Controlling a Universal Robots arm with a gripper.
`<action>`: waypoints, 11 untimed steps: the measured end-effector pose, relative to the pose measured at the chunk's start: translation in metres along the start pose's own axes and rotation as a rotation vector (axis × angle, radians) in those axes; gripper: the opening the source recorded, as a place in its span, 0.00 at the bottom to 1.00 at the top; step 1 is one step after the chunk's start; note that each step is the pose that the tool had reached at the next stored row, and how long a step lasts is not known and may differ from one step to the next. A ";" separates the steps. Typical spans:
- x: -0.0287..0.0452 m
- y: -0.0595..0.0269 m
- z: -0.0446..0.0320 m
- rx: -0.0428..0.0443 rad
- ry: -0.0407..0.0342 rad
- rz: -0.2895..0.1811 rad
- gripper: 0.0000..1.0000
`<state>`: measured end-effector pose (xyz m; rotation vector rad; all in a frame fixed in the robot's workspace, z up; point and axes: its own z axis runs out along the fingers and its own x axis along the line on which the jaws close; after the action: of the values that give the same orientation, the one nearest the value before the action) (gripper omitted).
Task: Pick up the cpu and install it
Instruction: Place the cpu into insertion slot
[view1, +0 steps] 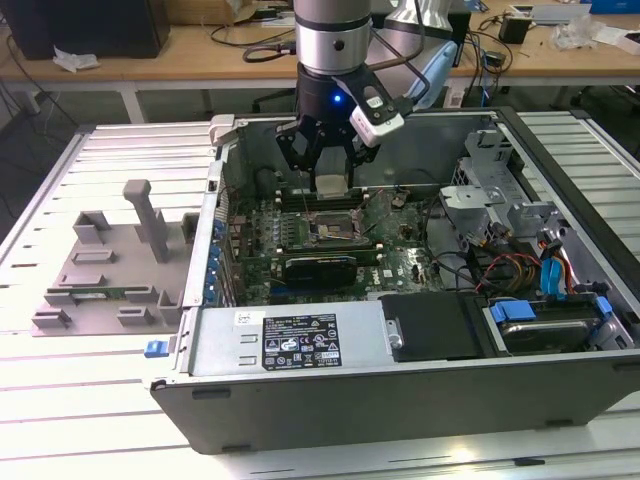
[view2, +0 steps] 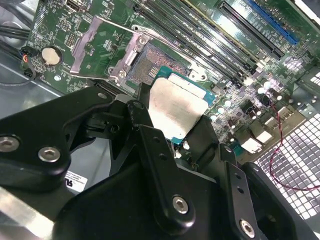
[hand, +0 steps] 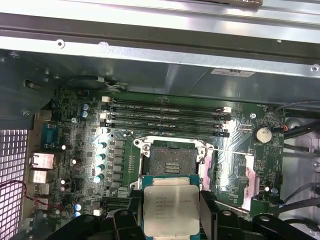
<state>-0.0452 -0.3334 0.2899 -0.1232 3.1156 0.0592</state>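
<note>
Claw: my black two-finger claw (view1: 328, 180) is clenched on the cpu's opposite edges.
Cpu: the small flat square silvery-topped cpu (hand: 170, 210) hangs clear of the board.
Place: above the green motherboard (hand: 75, 145), near its open black-framed socket (hand: 169, 162), inside the grey metal case (view1: 300, 350).

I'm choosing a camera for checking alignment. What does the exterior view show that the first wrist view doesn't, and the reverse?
The exterior view takes in the whole open computer case, the grey tray to the exterior view's left of it, and the arm above the hand. The first wrist view brings out the coin battery and the swung-open retention frame. Both show the cpu clamped in the hand, not yet seated in the open socket, and the memory slots.
</note>
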 end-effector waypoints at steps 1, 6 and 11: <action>0.0000 0.0000 0.0001 0.0000 0.0001 0.000 0.55; 0.0000 0.0000 0.0005 0.0027 -0.0046 0.124 0.55; 0.0000 0.0000 0.0009 0.0064 -0.0102 0.273 0.55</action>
<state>-0.0452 -0.3334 0.2890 0.3016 3.0985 0.0540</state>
